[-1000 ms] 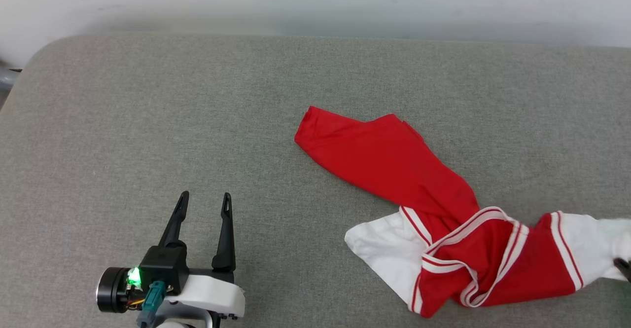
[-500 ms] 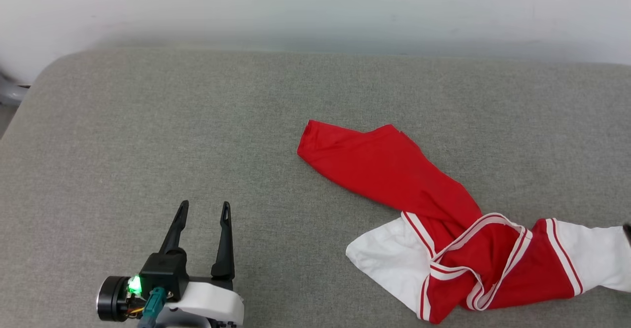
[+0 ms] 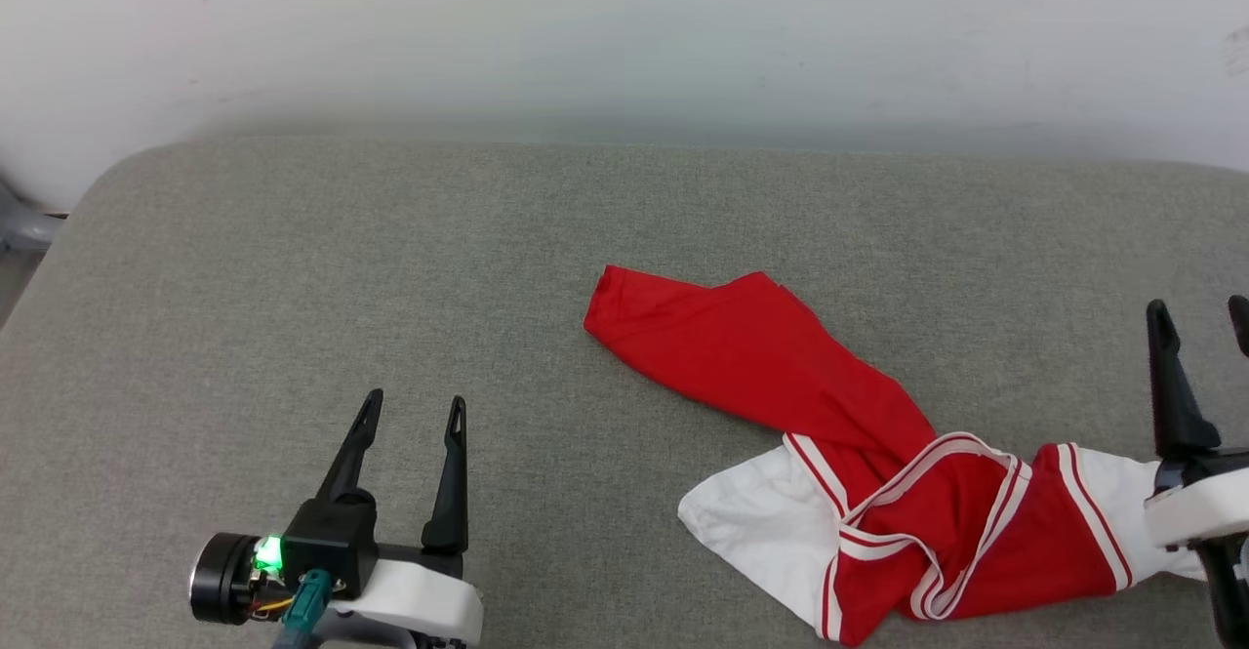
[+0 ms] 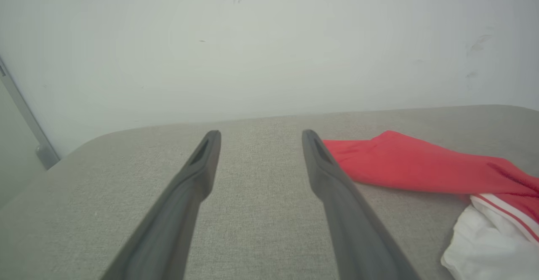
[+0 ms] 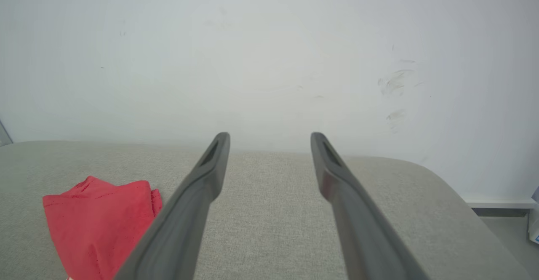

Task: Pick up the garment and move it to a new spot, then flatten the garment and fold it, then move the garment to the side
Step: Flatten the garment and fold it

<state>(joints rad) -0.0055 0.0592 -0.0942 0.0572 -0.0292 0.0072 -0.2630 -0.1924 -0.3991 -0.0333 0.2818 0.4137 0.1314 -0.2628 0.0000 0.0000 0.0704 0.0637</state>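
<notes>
Two claws show in the head view, both spread wide and empty. The left claw (image 3: 415, 400) hangs over bare grey bench (image 3: 293, 259), well apart from the shirt (image 3: 859, 415). The right claw (image 3: 1198, 305) sits at the picture's right edge, just beside the shirt's white sleeve. The shirt lies right of centre, twisted. A red end points toward the far left, and the striped trim loops across the bunched middle near the front edge.

I judge flattening to be the step in hand. It would go best with each claw taking a different end, the red end and the white sleeve, and drawing them apart low over the bench so the twist unwinds instead of tightening. The sleeve's tip is hidden behind the right wrist, and that claw's outer finger is cut off by the frame. No letters or number show, so which side faces up is probably not decidable here.

From the left wrist, the left claw (image 4: 261, 133) stands open over the bench. The shirt (image 4: 421, 170) lies to the right of its fingers, and the white part runs out of the corner.

From the right wrist, the right claw (image 5: 270, 134) is open and holds nothing. One red fold of the shirt (image 5: 97, 217) shows at lower left, partly behind a finger.
</notes>
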